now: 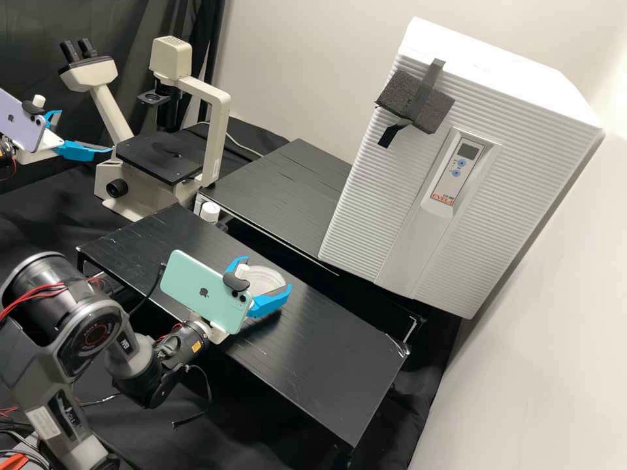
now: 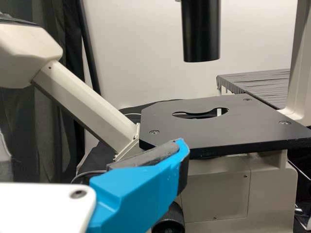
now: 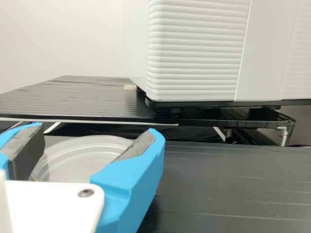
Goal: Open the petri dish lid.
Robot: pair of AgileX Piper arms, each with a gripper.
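Over the black desk in the high view, the right arm comes in from the lower left, its wrist low beside the near edge. Its gripper is spread, with the one petri dish on the desk between its two fingers; whether they press on it cannot be told. The left gripper, open with nothing between its fingers, hangs near one microscope with two eyepieces; its arm is mostly cut off. Two smartphones, one mint and one lilac, ride on the wrists.

In the left wrist view, one blue finger juts before the microscope stage.

In the right wrist view, the fingers flank the clear dish, hiding parts of its rim; whether the lid is seated is hard to make out.
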